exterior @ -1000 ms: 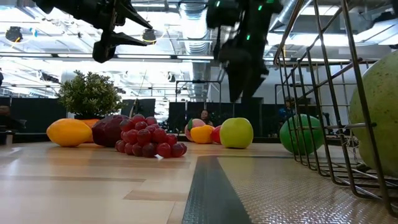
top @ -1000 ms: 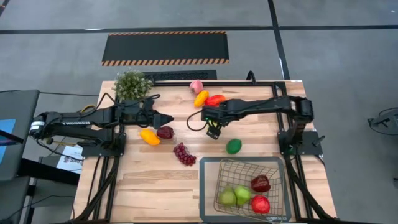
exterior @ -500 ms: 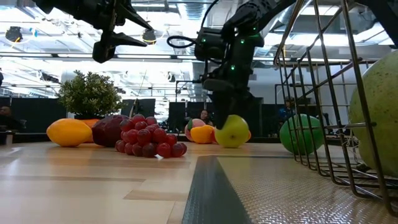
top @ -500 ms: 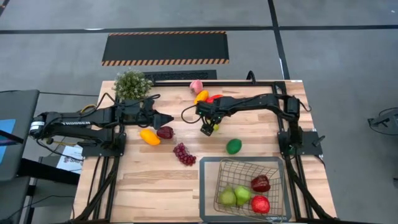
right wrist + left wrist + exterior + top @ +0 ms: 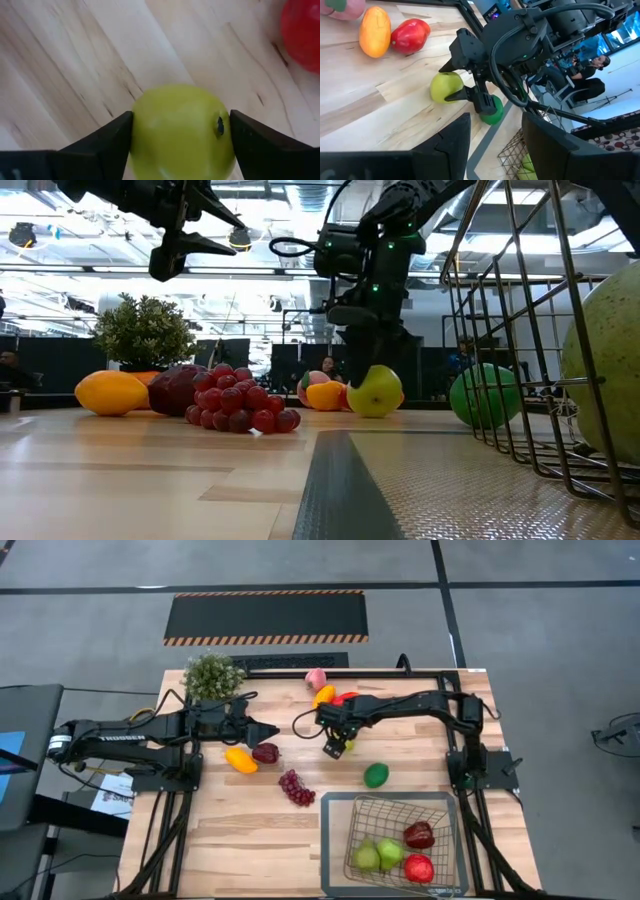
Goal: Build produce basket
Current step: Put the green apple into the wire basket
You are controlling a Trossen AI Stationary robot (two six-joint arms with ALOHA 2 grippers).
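Observation:
A yellow-green apple [image 5: 347, 746] [image 5: 377, 392] sits on the table's middle, with my right gripper [image 5: 337, 747] down over it and its fingers closed on it. A green lime [image 5: 376, 775], purple grapes [image 5: 296, 787], a dark red fruit [image 5: 266, 752] and a yellow-orange pepper [image 5: 240, 760] lie loose on the wood. The wire basket [image 5: 440, 808] stands near the front right and holds two green fruits and two red ones. My left gripper [image 5: 272, 729] hovers open above the table's left part, with nothing between its fingers. My right gripper pinches the apple between its two fingers, one on each of two opposite sides [image 5: 140, 130]. The fingers [image 5: 107, 140] come from above, pointing steeply down. The apple's underside is on the table and it leans a little, its stem pit [image 5: 220, 126] turned sideways.
An orange pepper [image 5: 323, 697], a red pepper [image 5: 348, 698] and a pink peach [image 5: 316, 678] lie near the far edge behind the right gripper. A bushy potted plant [image 5: 212, 675] stands at the far left corner. The edge of a grey mat lies between the grapes and the basket.
My right gripper has come down and a little toward the table's left, from above the apple until its fingers stand around it. The apple has tipped slightly and stays on the table.

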